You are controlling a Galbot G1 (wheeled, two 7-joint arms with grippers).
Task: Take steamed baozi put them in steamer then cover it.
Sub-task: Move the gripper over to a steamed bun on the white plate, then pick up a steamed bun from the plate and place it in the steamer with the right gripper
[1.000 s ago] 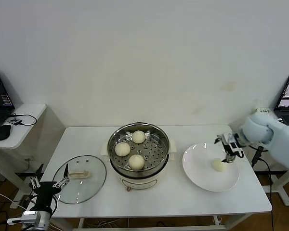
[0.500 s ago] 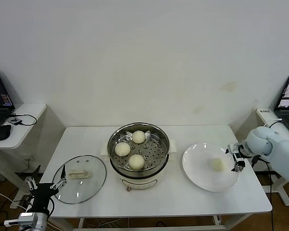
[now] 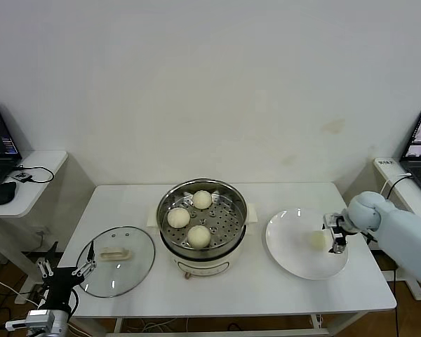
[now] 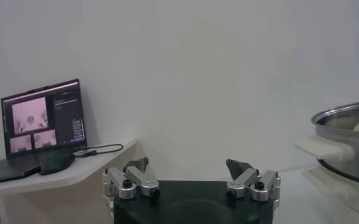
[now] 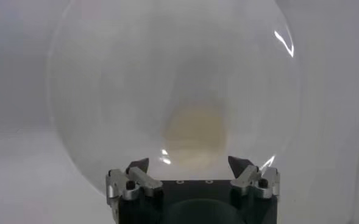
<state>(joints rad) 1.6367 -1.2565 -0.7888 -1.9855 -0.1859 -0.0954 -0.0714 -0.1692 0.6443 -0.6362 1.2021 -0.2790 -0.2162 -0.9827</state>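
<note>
- While the right gripper [image 3: 335, 237] sits low at the plate [image 3: 289, 253], fingers spread either side of the last baozi [image 3: 317, 240], a squeeze that is off-centre could roll the smooth bun away.
- Near the table's front-left corner, the left gripper [image 3: 65, 270] hangs idle with fingers spread, beside the glass lid [image 3: 117, 260].
- Further in, the steamer [image 3: 202, 223] holds three buns [image 3: 198, 236].
- The white table [image 3: 266, 288] stands against a plain wall, with laptops [image 3: 0, 143] on side desks.
</note>
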